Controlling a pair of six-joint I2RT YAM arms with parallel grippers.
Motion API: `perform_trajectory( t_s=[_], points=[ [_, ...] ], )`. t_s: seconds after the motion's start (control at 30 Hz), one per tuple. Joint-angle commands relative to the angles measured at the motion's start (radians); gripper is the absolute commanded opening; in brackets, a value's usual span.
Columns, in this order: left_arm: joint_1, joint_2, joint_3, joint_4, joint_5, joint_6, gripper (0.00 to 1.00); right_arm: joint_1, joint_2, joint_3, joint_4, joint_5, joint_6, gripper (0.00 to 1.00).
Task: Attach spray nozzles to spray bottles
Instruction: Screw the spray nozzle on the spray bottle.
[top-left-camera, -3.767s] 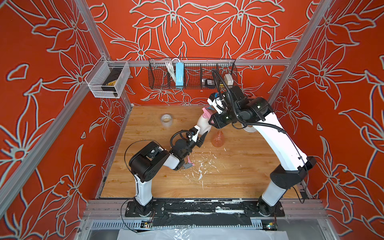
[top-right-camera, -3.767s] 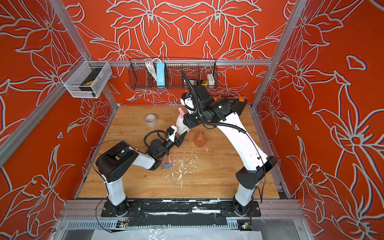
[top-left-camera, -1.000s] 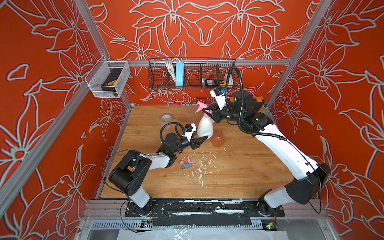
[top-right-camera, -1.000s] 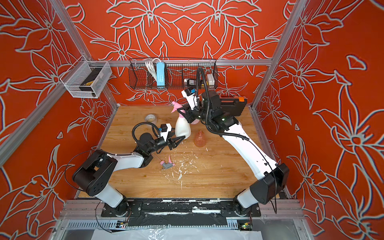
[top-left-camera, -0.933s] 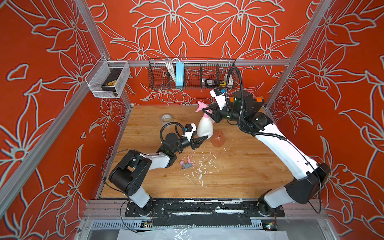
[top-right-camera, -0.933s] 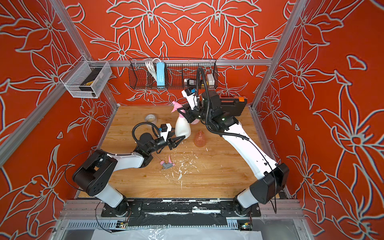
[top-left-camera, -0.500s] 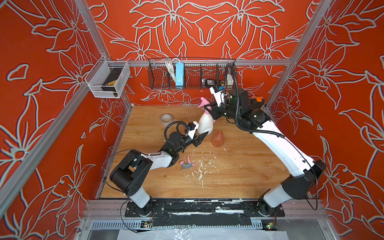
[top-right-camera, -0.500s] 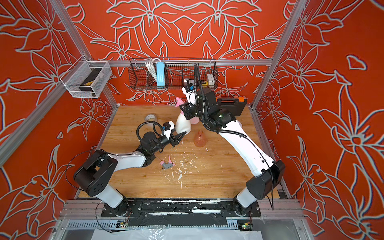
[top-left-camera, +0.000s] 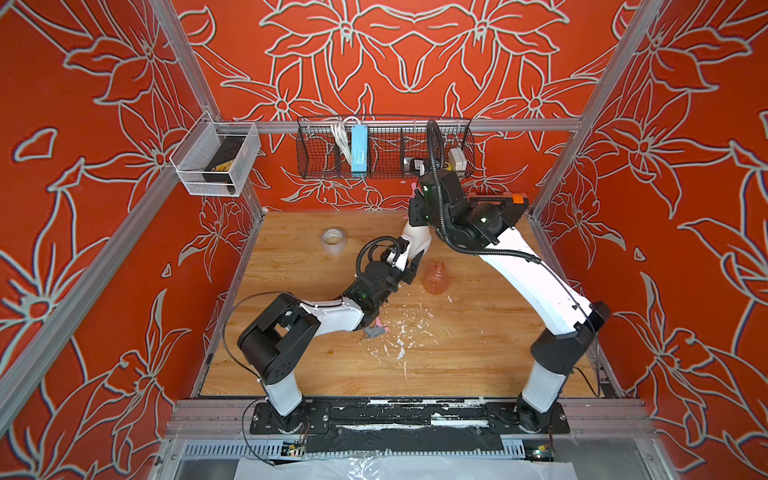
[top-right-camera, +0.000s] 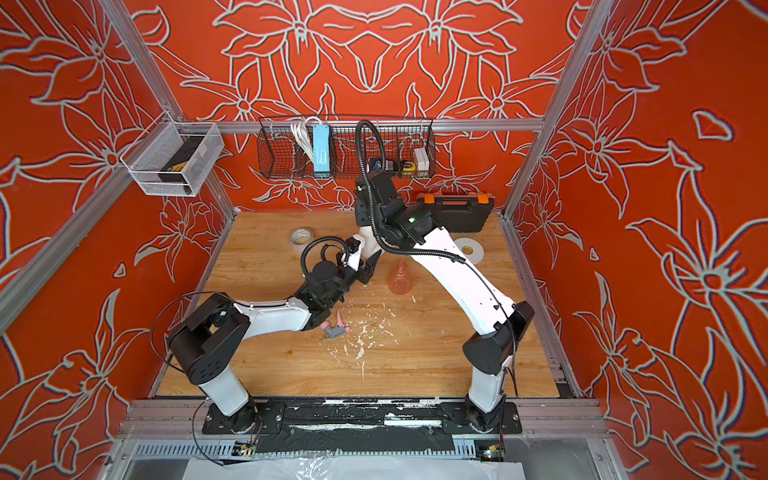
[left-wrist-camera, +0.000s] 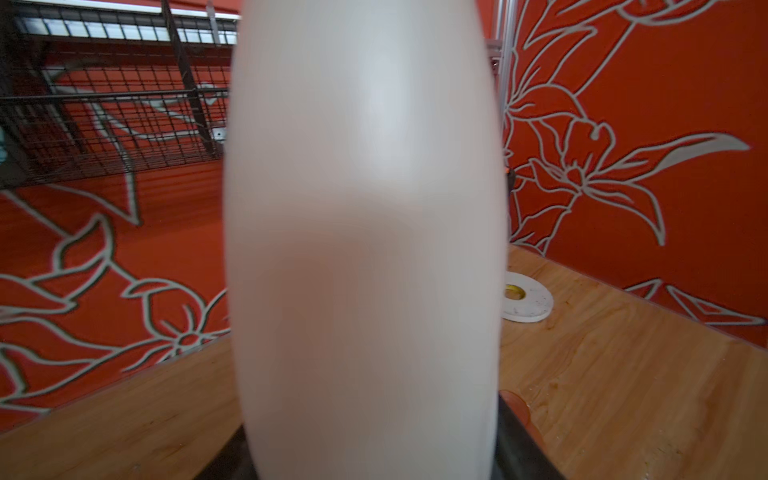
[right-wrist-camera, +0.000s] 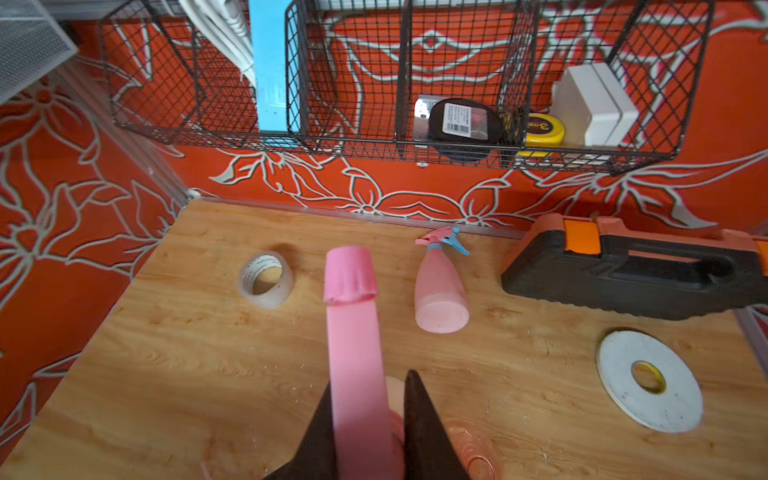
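Quick update on the cream-white bottle (left-wrist-camera: 365, 208). Big difference from a second ago: back then roughly upright mid-surface, with only the right gripper (right-wrist-camera: 370, 381) on top and the left gripper (top-left-camera: 411, 262) hanging back beside it, fingers apart. Now tipped toward the back, neck up, and the left fingers (left-wrist-camera: 519, 440) slid in on both sides of the fat lower body. Snug against the plastic in the left wrist view, but honestly can't tell whether actually squeezing or just cradling. Right fingers clamped tight on the all-pink nozzle (right-wrist-camera: 350, 274), already sitting on the neck by the look of it.

Reading that as a brace for tightening: bottom held, top twisted. Probably the second bottle of three nearly done, going by the pink bottle (right-wrist-camera: 440, 291) lying near the back with the pink-and-blue nozzle (right-wrist-camera: 442, 241) already on. Still to go: the orange bottle (top-left-camera: 436, 279), bare-necked, just beside the held one, and the pink-and-grey nozzle (top-right-camera: 336, 329) lying loose nearer the front.

Materials: cream bottle smooth, matte, opaque, teardrop-shaped, so slippery-looking for hard black fingers. Orange one see-through, probably thin-walled. Nozzles hard-looking moulded plastic. Wood-grain surface (top-left-camera: 457, 365), scuffed with white flecks.
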Motion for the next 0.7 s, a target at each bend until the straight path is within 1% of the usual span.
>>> perform_trajectory(
  t_s=[0.0, 0.13, 0.2, 0.23, 0.3, 0.37, 0.57, 0.67],
  points=[
    [-0.014, -0.018, 0.075, 0.151, -0.128, 0.015, 0.36, 0.055, 0.101, 0.037, -0.360, 0.062, 0.122, 0.00],
    [-0.014, -0.024, 0.047, 0.178, -0.107, -0.002, 0.36, 0.057, 0.111, 0.054, -0.362, 0.073, 0.120, 0.00],
    [-0.014, -0.026, 0.034, 0.188, -0.089, 0.000, 0.35, 0.056, 0.099, 0.055, -0.344, 0.059, 0.095, 0.00],
    [-0.014, -0.028, 0.024, 0.193, -0.076, 0.004, 0.36, 0.057, 0.095, 0.057, -0.337, 0.055, 0.080, 0.02],
    [-0.014, -0.032, 0.003, 0.198, -0.047, 0.015, 0.36, 0.054, 0.088, 0.074, -0.328, 0.040, 0.031, 0.13],
    [-0.014, -0.032, -0.017, 0.203, -0.018, 0.025, 0.35, 0.050, 0.084, 0.093, -0.327, 0.039, -0.013, 0.20],
    [-0.014, -0.029, -0.071, 0.195, 0.019, 0.013, 0.36, 0.028, 0.080, 0.138, -0.311, 0.013, -0.114, 0.29],
    [-0.014, -0.030, -0.084, 0.178, 0.025, 0.016, 0.36, 0.020, 0.073, 0.160, -0.313, -0.019, -0.146, 0.39]
  ],
)
